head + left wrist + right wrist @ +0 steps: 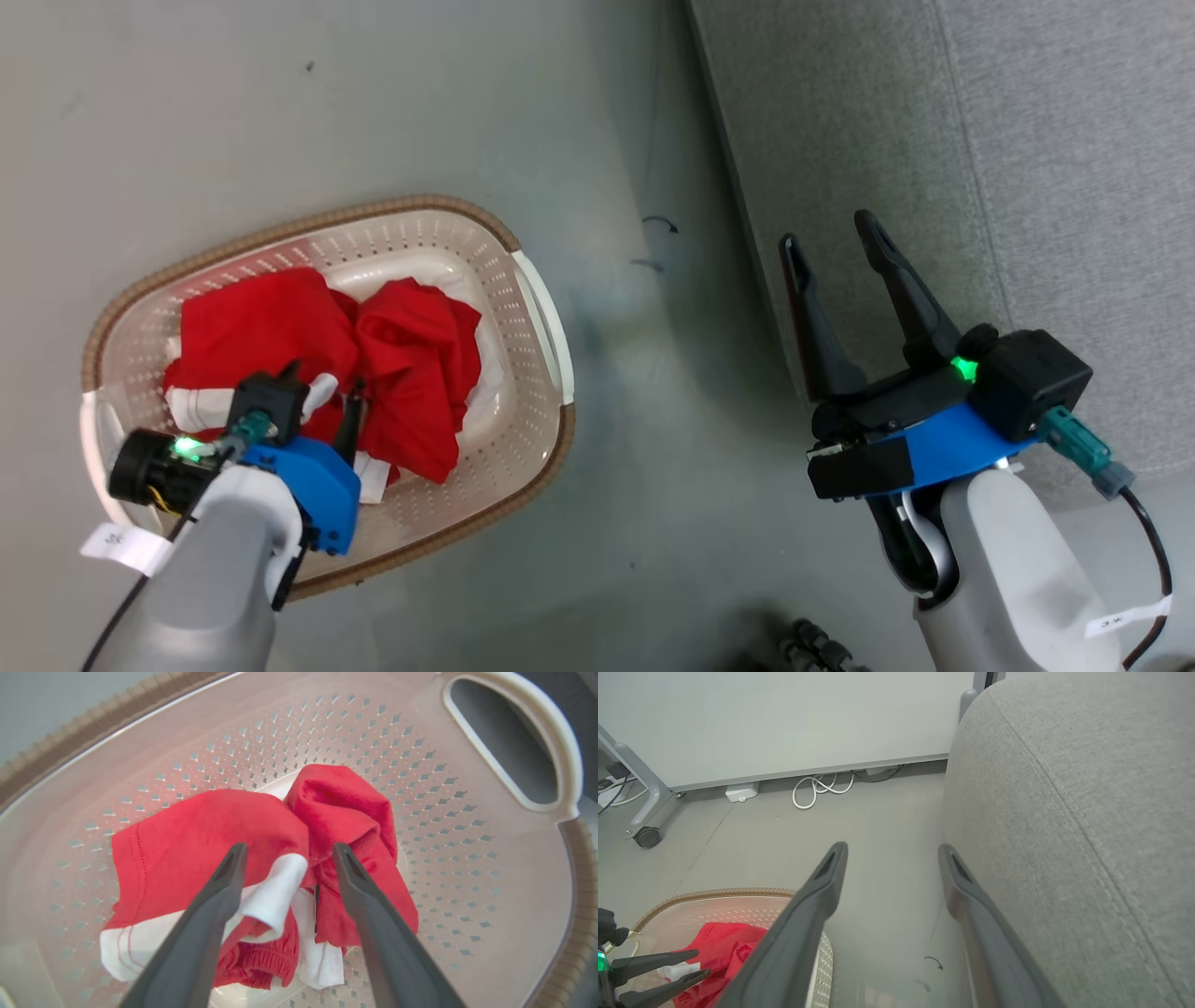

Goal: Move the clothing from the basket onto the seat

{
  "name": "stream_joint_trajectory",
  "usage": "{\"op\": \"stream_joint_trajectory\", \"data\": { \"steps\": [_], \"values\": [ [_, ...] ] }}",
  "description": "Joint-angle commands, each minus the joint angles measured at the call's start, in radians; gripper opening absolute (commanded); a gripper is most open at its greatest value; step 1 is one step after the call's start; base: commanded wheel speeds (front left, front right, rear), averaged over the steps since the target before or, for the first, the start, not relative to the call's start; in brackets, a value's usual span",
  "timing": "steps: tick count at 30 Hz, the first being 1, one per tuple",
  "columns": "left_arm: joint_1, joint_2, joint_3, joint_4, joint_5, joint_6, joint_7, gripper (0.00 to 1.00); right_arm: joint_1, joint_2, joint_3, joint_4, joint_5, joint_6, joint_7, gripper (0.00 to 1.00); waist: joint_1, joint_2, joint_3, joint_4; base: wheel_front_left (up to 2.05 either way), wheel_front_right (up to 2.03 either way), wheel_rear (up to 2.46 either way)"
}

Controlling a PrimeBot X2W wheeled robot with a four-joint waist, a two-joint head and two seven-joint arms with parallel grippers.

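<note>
Head view showed the broad grey woven seat point(1027, 187), rounded at its edge, with no clothing on the part in view, so the whole move was judged still to do. The oval cream basket point(420, 238), perforated and brown-rimmed, held the crumpled red-and-white clothing point(411, 364). The left hand point(289, 851) hung over it, fingers apart and gripping nothing; the right hand point(826, 229) stood spread beside the seat.

Right gripper point(892, 849): fingers spread wide, nothing between them, above grey floor point(887, 812). Sofa seat point(1064, 812) just to the right. Basket point(714, 892) lower left with red clothing point(724, 947) inside; left gripper point(698, 963) parted over it. White cable point(817, 788) coiled by wall point(784, 718); caster point(647, 836) far left.
</note>
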Motion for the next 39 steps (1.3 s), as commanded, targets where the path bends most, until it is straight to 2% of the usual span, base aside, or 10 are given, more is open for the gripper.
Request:
{"op": "stream_joint_trajectory", "data": {
  "steps": [1, 7, 14, 15, 16, 17, 30, 39],
  "values": [
    [-0.033, 0.008, -0.001, 0.012, 0.006, 0.010, 0.001, 1.00, -0.018, -0.003, 0.004, -0.008, 0.007, 0.000, -0.003, 1.00, -0.0002, 0.0000, 0.029, -0.006, 0.00, 0.00, 0.00],
    [-0.084, 0.024, -0.019, 0.069, 0.022, 0.019, 0.024, 1.00, -0.029, -0.003, 0.011, -0.013, 0.029, 0.000, -0.004, 1.00, -0.0002, 0.0000, 0.071, -0.020, 0.00, 0.00, 0.00],
    [-0.121, 0.033, -0.036, 0.118, 0.040, 0.062, 0.042, 1.00, -0.035, -0.003, 0.019, -0.021, 0.046, 0.000, -0.004, 1.00, -0.0002, 0.0000, 0.098, -0.032, 0.00, 0.00, 0.00],
    [-0.126, 0.031, -0.034, 0.126, 0.035, 0.068, 0.047, 0.60, -0.034, -0.003, 0.020, -0.021, 0.047, 0.000, -0.004, 1.00, -0.0002, 0.0000, 0.100, -0.033, 0.00, 0.00, 0.00],
    [-0.131, 0.029, -0.033, 0.134, 0.032, 0.071, 0.052, 0.14, -0.036, -0.003, 0.021, -0.020, 0.047, 0.000, -0.004, 1.00, -0.0002, 0.0000, 0.102, -0.034, 0.00, 0.00, 0.00],
    [-0.135, 0.027, -0.030, 0.142, 0.026, 0.070, 0.058, 0.00, -0.037, -0.003, 0.022, -0.018, 0.050, 0.000, -0.004, 1.00, -0.0002, 0.0000, 0.104, -0.035, 0.00, 0.00, 0.00],
    [-0.148, 0.013, -0.040, 0.186, -0.006, 0.041, 0.044, 0.00, -0.034, -0.003, 0.022, -0.007, 0.061, 0.000, -0.004, 1.00, -0.0002, 0.0000, 0.077, -0.041, 0.00, 0.00, 0.00],
    [-0.122, -0.017, -0.054, 0.205, -0.027, 0.026, 0.021, 0.00, -0.016, -0.003, 0.012, 0.011, 0.030, 0.000, -0.004, 1.00, -0.0002, 0.0000, 0.006, -0.004, 0.00, 0.00, 0.00]
  ]
}}
